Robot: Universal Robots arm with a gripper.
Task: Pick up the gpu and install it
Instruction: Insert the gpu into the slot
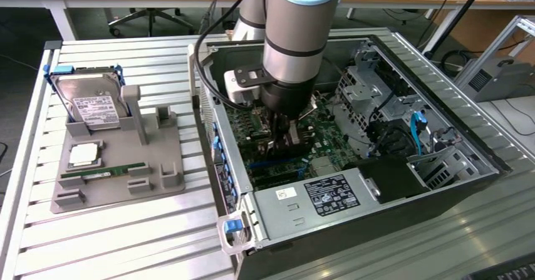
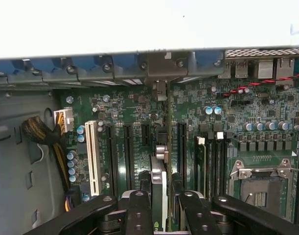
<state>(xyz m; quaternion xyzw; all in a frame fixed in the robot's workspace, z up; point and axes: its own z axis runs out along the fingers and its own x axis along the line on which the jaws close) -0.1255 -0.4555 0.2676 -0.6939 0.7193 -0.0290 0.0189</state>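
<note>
The hand (image 2: pixel 161 205), clamped on the gpu (image 2: pixel 159 186) held edge-on, is at the install step inside the computer case (image 1: pixel 468 167); seating calls for alignment with the motherboard (image 2: pixel 198 122) slot directly beneath it.

The table (image 1: pixel 125 242) had a pale top of ribbed metal slats. On it, towards the exterior view's right, lay an open PC case (image 1: pixel 351 230) on its side, interior facing up. Towards the exterior view's left, well apart from the case's open side but near its wall, sat a grey holder (image 1: pixel 117 195) flat on the slats. The holder carried a hard drive (image 1: pixel 90 101) with a white label, propped at its far end, a small square chip (image 1: pixel 84 155) in the middle, and a green RAM stick (image 1: pixel 104 171) lying along its near part.
</note>
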